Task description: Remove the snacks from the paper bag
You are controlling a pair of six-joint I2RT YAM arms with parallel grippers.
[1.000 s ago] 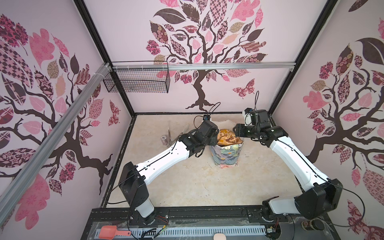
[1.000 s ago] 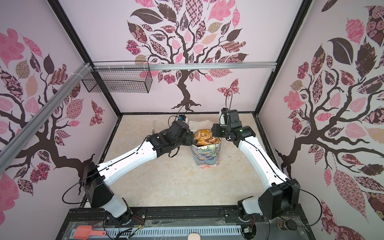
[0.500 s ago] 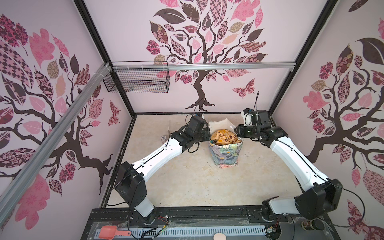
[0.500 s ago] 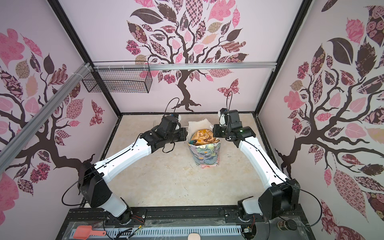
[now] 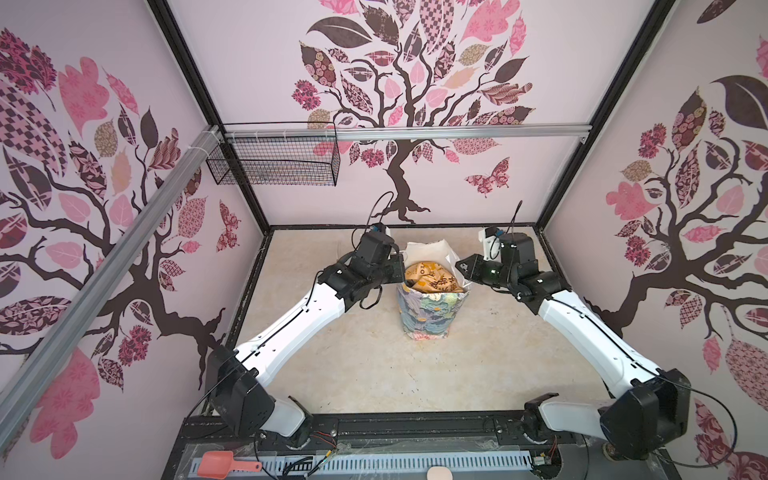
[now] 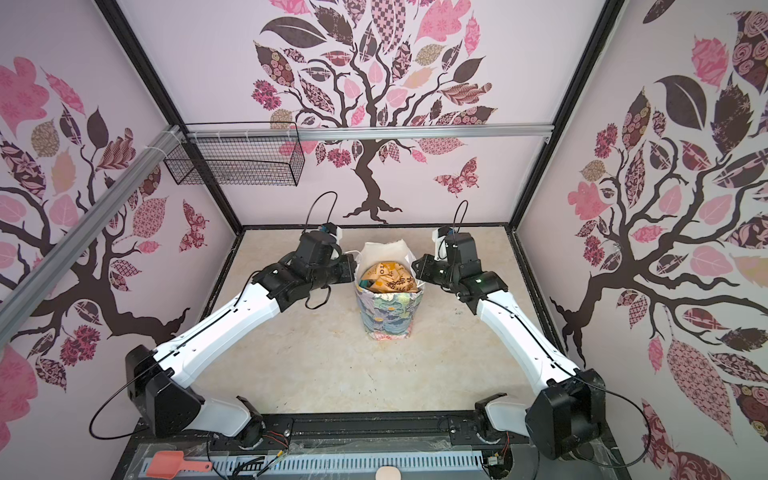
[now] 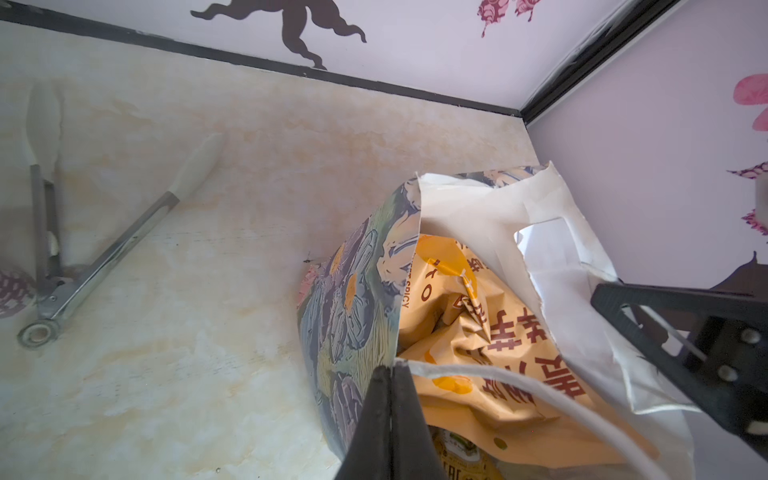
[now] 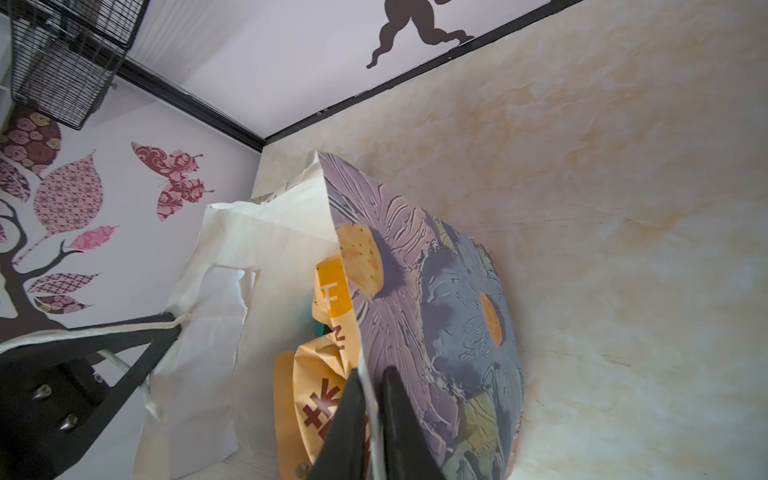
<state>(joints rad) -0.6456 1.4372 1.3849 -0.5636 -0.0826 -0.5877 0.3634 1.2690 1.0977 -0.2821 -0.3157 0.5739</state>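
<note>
Left pincer (image 7: pixel 392 368) clenched on paper bag (image 7: pixel 353 307) rim, right pincer (image 8: pixel 371 374) pinching opposite rim, snacks (image 7: pixel 498 336) between.

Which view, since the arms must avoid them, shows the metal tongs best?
The left wrist view: the metal tongs lie spread open on the tabletop. Neither top view nor the right wrist view shows them.

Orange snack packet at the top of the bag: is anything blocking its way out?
Nothing covers the orange snack packet; the paper bag is open on top. Only a white cord handle crosses it in the left wrist view. The left gripper and right gripper each pinch the bag's top edge.
</note>
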